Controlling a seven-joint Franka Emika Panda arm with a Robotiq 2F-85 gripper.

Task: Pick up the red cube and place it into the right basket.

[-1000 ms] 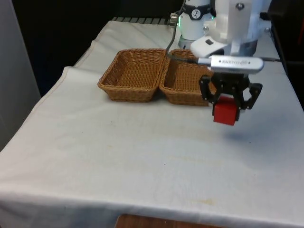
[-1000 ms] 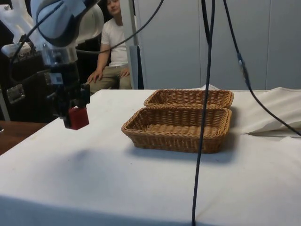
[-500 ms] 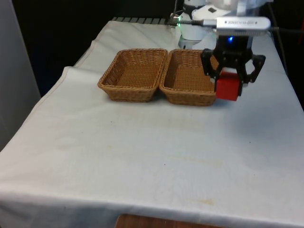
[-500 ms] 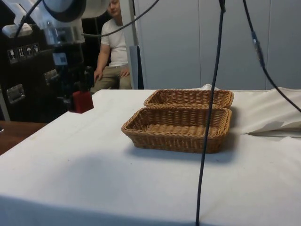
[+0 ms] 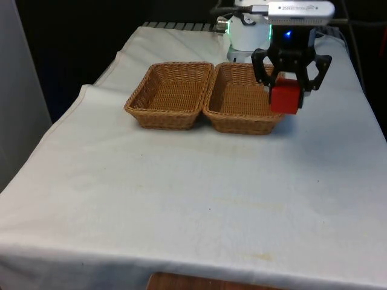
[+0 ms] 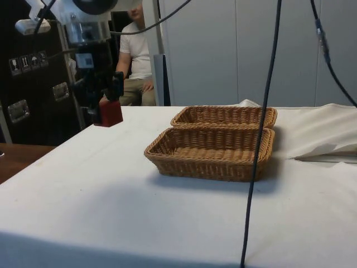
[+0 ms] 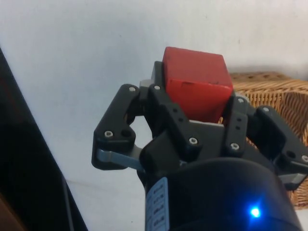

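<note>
Going from the front view's left to its right, 2 wicker baskets stand side by side and touching: the left basket [image 5: 170, 93], then the right basket [image 5: 242, 103]. Both look empty as far as their insides show. At the right basket's outer edge, the gripper [image 5: 291, 84] hangs in the air, clenched on the cube [image 5: 285, 97], which sits between the fingers. In the side view the cube [image 6: 109, 113] is well above the cloth [image 6: 111, 184] and beside the near basket, not yet over it. The wrist view agrees: the cube [image 7: 195, 86] is over white cloth, with wicker just beside it.

So the pick-up is done, in my judgement, and the carrying is nearly finished. What is left is a short move sideways until the cube is over the inside of the right basket, then lowering and letting go.

About writing: a silver bar above the gripper carries a line of small print, too small to read. In the side view, a dark case [image 6: 33, 72] behind the arm has some white symbol labels, also not readable. A person [image 6: 135, 56] in a white shirt sits behind the table.
</note>
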